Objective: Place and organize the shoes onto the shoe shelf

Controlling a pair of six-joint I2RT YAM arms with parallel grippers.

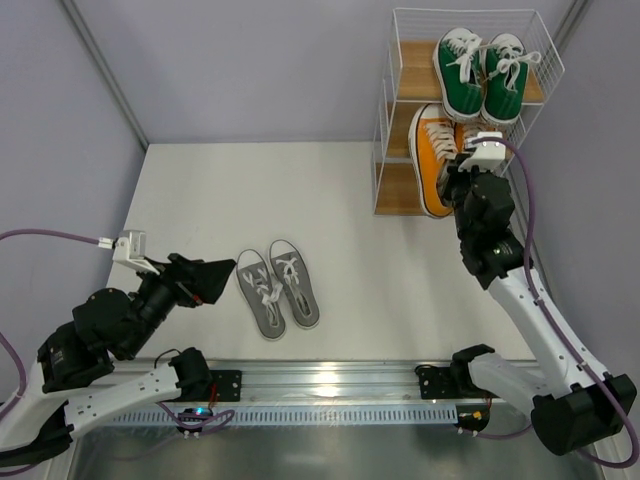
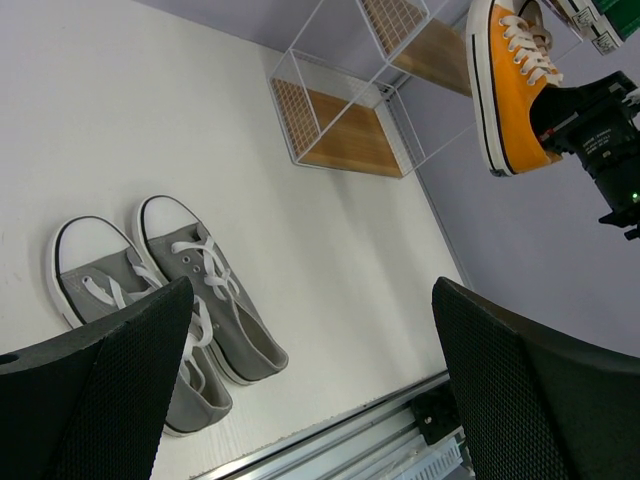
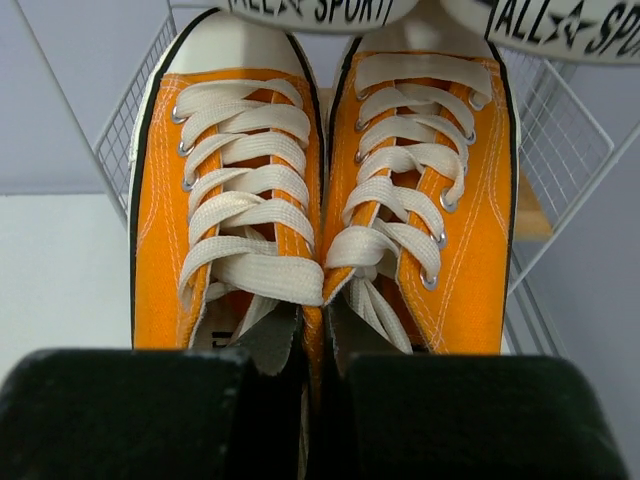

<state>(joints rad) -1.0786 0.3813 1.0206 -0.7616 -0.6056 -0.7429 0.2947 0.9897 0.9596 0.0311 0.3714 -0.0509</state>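
The orange sneakers (image 3: pixel 320 200) are hanging off the table, side by side, toes pointing into the white wire shoe shelf (image 1: pixel 395 195), just under the soles of the green sneakers (image 1: pixel 480 75) sitting on the top board. Your right gripper (image 3: pixel 318 370) is clamping the pair together by their inner heel walls. That thin pinch is carrying both shoes, so one could be slipping or splaying as you are pushing in. A toe or sole could be catching the mesh side or front wire, shoving the light shelf or bumping the green pair. The grey sneakers (image 1: pixel 277 287) are waiting on the table (image 1: pixel 200 190) beside your left gripper (image 1: pixel 205 278), whose fingers are spread wide apart
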